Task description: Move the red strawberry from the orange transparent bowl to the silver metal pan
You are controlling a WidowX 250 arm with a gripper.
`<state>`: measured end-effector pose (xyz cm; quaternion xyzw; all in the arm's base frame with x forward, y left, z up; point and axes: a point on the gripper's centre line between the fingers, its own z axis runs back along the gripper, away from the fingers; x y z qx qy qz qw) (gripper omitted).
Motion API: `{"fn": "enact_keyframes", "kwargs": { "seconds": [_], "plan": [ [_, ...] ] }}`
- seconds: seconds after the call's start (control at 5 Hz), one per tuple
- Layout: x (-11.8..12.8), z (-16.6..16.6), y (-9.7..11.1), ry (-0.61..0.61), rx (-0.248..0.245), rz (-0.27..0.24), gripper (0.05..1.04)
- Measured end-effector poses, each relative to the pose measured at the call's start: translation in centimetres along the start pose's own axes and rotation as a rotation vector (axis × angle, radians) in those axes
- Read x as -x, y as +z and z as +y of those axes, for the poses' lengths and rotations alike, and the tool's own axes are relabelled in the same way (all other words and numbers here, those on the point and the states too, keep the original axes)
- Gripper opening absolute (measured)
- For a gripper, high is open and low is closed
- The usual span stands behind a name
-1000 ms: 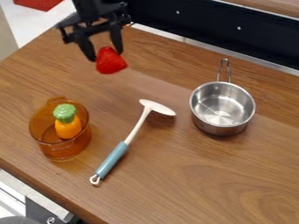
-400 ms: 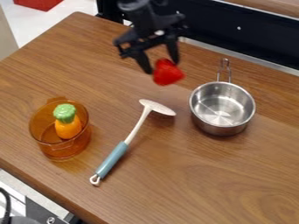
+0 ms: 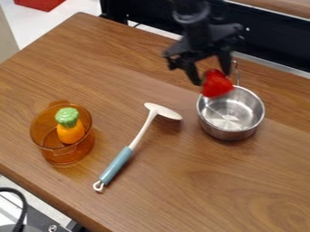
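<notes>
Holding: I have the tool (image 3: pixel 212 78) clenched on a red strawberry-shaped toy (image 3: pixel 216 86), its black fingers at either side of it.
Strawberry-shaped toy: held above the desk (image 3: pixel 181 186), over the left rim of the metal pot (image 3: pixel 229 131) as the view shows it; whether it touches the rim, I cannot tell.
Arm: black, one piece, entering from the top edge of the view, right of centre, and hanging down to the tool.
Metal pot: silver, round, open and upright, on the right part of the desk; wire handle (image 3: pixel 237 68) pointing toward the desk's far edge, just beside the tool.
Utensil (image 3: pixel 142 133): one, lying on the desk left of the metal pot and apart from it; flat white head toward the far side, white neck, blue grip slanting down to the left, small white loop at the end.
Amber pot (image 3: pixel 57 156): see-through, upright, near the left edge of the view, well apart from the tool.
Amber pot, contents: one orange toy vegetable (image 3: pixel 70 132) with a green top, standing upright.
Desk: brown wood grain.
Lower left corner: black cable (image 3: pixel 23 206), off the desk.
Upper left: red object (image 3: pixel 39 3), beyond the desk.
</notes>
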<state>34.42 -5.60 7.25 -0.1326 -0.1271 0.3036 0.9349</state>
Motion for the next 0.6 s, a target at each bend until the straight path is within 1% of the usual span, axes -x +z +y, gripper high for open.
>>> {"fn": "enact_keyframes", "kwargs": {
  "seconds": [0.2, 0.4, 0.6],
  "plan": [
    [1.01, -0.44, -1.67, -0.014, -0.036, 0.015, 0.628],
    [1.14, -0.61, -2.00, -0.004, -0.037, 0.010, 0.673],
    [0.95, -0.54, -1.97, 0.007, -0.041, 0.001, 0.936]
  ]
}}
